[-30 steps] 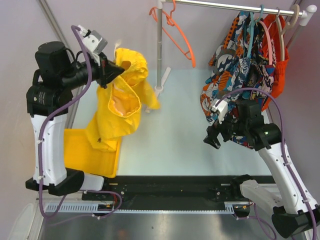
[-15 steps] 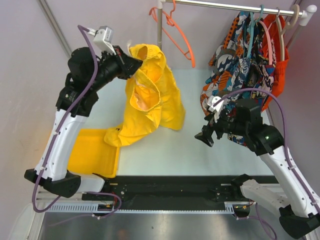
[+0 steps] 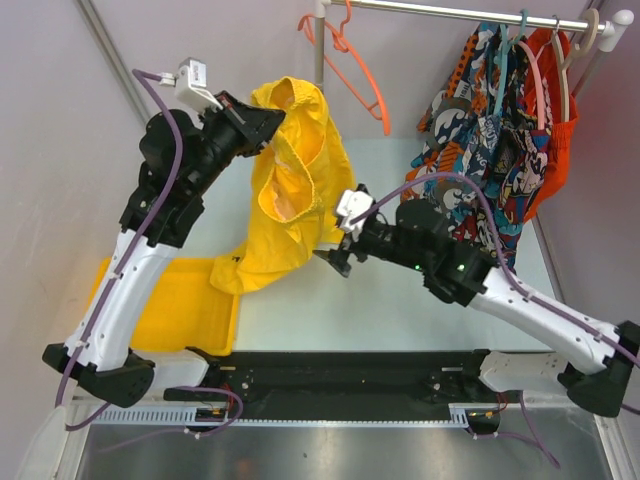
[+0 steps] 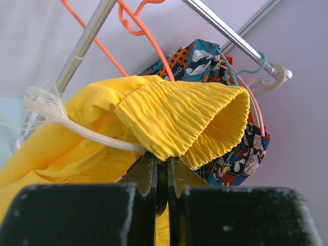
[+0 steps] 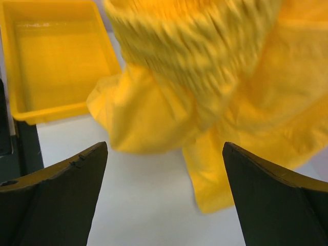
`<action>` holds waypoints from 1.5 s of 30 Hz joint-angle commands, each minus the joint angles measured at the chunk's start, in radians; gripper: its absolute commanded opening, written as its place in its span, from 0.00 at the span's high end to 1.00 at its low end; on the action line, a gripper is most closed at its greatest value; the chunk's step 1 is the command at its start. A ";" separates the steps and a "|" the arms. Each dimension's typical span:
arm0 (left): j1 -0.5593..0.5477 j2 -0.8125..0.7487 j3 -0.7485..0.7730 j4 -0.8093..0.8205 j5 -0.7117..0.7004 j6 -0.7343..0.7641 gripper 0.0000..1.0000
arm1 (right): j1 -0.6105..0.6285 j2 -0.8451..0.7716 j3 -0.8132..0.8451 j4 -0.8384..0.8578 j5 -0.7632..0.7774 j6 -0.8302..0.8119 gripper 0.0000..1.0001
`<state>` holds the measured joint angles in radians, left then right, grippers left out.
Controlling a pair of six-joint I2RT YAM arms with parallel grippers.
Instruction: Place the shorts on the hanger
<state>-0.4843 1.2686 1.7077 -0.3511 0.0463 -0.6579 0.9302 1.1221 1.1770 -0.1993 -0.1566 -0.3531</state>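
The yellow shorts (image 3: 300,190) hang in the air by their elastic waistband, with my left gripper (image 3: 270,122) shut on that band. In the left wrist view the gathered waistband (image 4: 184,115) sits just above the pinched jaws of my left gripper (image 4: 162,159), and the pale drawstring (image 4: 77,130) trails off left. The orange hanger (image 3: 360,75) hangs from the rail just right of the shorts, bare; it also shows as the hanger (image 4: 148,38) behind the waistband. My right gripper (image 3: 335,258) is open beside the shorts' lower right edge. In its wrist view the shorts (image 5: 205,77) hang just beyond the open right gripper (image 5: 164,154), untouched.
A steel rail (image 3: 470,12) runs across the back right on an upright pole (image 3: 320,90). Cartoon-print shorts (image 3: 480,110) and an orange-red garment (image 3: 560,110) hang from it on other hangers. A yellow tray (image 3: 185,315) lies at the near left, seen too as the tray (image 5: 56,66).
The left arm has carried the shorts to the right, toward the rail. The right arm has swung left from under the hanging clothes to the shorts' lower edge, still open.
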 commanded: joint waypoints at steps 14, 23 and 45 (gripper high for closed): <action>0.015 -0.101 -0.114 0.058 -0.123 -0.137 0.93 | 0.106 0.159 0.122 0.445 0.533 -0.100 1.00; 0.087 -0.207 -0.292 0.003 -0.059 -0.108 0.74 | -0.108 -0.129 0.121 0.083 0.079 -0.029 1.00; 0.075 -0.463 -0.833 -0.277 0.796 1.304 0.01 | -0.283 -0.275 -0.013 -0.562 -0.179 -0.216 1.00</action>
<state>-0.3813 0.7387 0.9558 -0.6399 0.7010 0.4419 0.6525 0.8700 1.1595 -0.7246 -0.3168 -0.5484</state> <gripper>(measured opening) 0.996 0.012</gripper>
